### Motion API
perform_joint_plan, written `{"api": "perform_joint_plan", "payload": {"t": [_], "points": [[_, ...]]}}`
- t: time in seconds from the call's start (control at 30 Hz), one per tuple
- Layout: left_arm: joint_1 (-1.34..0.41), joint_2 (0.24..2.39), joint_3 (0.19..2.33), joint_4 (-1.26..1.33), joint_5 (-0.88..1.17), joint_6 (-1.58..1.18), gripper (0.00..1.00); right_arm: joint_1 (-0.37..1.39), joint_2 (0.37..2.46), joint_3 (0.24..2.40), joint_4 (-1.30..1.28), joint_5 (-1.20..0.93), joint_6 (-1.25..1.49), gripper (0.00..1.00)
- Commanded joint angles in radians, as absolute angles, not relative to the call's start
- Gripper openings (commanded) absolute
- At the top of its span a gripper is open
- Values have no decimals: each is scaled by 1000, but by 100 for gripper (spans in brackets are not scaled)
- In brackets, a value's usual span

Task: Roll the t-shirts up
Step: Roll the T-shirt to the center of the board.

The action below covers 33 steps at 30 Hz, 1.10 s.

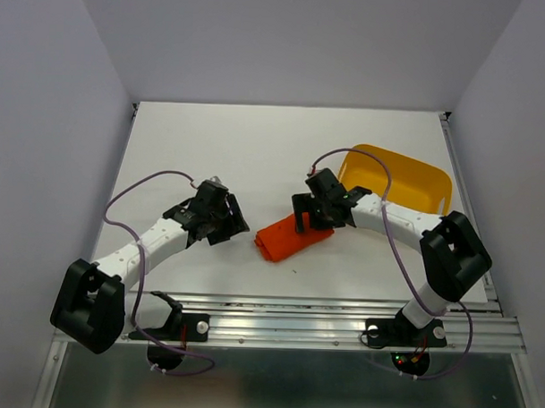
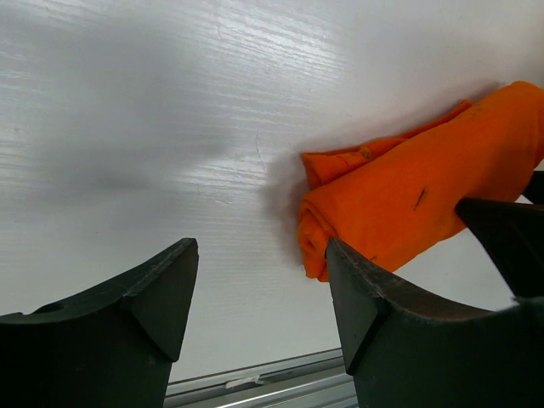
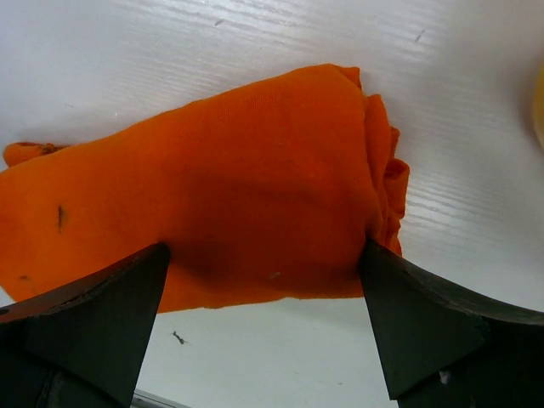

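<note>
Top view: orange-red t-shirt rolled into a short, fat bundle on the matte white table, near the front edge and just beside the rounded, glossy yellow tub. Right gripper over the bundle's tub-side end; left gripper just off the other end.

Left wrist view: blunt black wedge fingers spread apart, with only faintly grained tabletop between them. Soft, spiral-folded end of the roll just beside one finger, unclasped.

Right wrist view: fingers spread wide along the roll. Thin knit cloth smooth across the top, bunched into pleats at one end. Pressing or merely touching: impossible to tell.
</note>
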State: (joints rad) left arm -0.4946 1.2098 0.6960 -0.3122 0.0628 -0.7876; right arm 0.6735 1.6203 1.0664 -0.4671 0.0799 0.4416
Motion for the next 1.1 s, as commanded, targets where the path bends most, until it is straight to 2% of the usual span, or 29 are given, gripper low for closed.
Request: {"api": "perform_joint_plan", "payload": {"t": [0.0,0.23,0.4,0.57,0.8,1.0,1.07], "points": [[-479,1161,739,-337,35,-792,73,727,1650,1072,-382,95,488,98],[-463,1173,750,-371,58,-761,73,834,1640,1072,-403,75,676,98],[-465,1170,713,-330,116,-750,81,859,1579,1060,-429,123,756,99],[-463,1167,678,-308,163,-752,89,859,1433,1031,-463,239,787,100],[-465,1117,580,-299,117,-818,93,793,1373,990,-489,218,769,100],[-463,1150,493,-92,245,-808,93,744,1373,968,-479,154,746,100],[-463,1209,488,-28,319,-781,92,688,1377,933,-421,62,724,100]]}}
